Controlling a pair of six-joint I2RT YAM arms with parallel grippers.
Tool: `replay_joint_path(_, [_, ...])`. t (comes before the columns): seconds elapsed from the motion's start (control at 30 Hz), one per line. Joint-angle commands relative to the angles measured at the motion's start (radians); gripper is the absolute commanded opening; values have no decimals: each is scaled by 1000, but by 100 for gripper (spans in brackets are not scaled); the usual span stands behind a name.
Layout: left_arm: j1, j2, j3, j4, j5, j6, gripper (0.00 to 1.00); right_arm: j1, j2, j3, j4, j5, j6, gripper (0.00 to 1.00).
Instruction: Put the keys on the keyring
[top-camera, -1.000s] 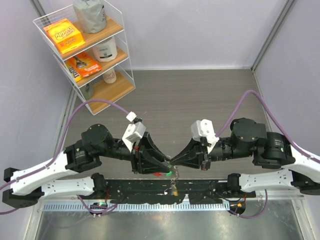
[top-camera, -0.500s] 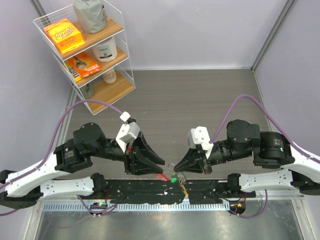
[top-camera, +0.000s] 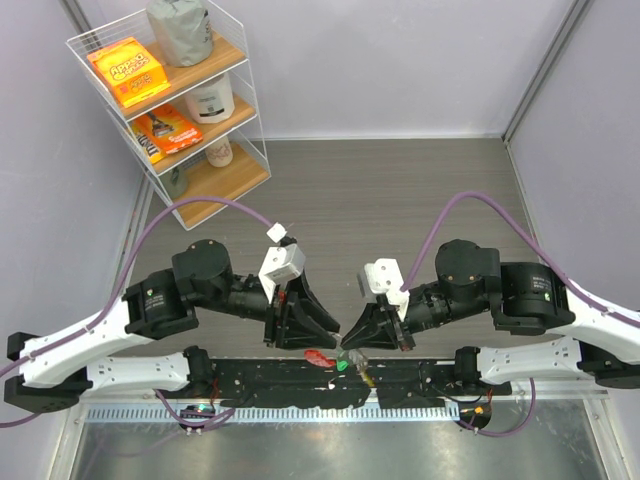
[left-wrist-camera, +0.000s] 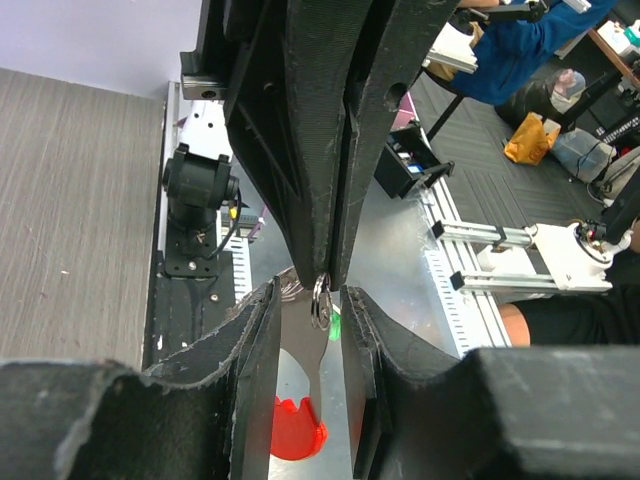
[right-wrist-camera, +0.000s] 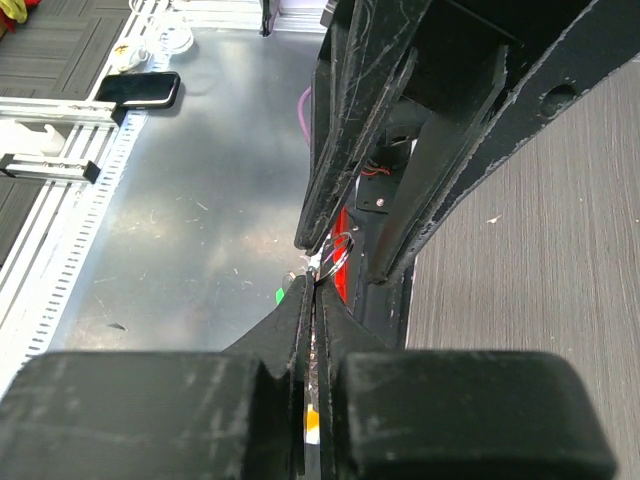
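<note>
yellow-headed metal key (right-wrist-camera: 312, 425) meets silver keyring (left-wrist-camera: 296, 438)
right jaws clamp the keyring, left jaws are closing around it; best to hold the right steady and ease the left jaws onto the small silver ring (left-wrist-camera: 320, 300).

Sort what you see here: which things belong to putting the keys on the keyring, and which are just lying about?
Belongs to the job: silver keyring, in the right hand; red-headed key; yellow-headed key, hanging from the ring; green-headed key.
Just lying about: wire shelf rack, orange boxes, grey pouch, white jar, black phone.
</note>
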Motion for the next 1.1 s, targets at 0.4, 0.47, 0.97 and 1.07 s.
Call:
replay_joint_path(0.4, [-3, 14, 47, -10, 75, 16, 12, 1, 5, 52, 27, 0, -17, 6])
replay_joint_path(0.47, [-3, 21, 47, -11, 79, 20, 3, 2, 6, 52, 27, 0, -17, 6])
replay_joint_path(0.97, [-6, -45, 10, 48, -43, 86, 0, 1, -59, 9, 76, 35, 16, 23])
replay_joint_path(1.07, [-6, -90, -20, 119, -62, 91, 0, 2, -113, -14, 105, 77, 44, 38])
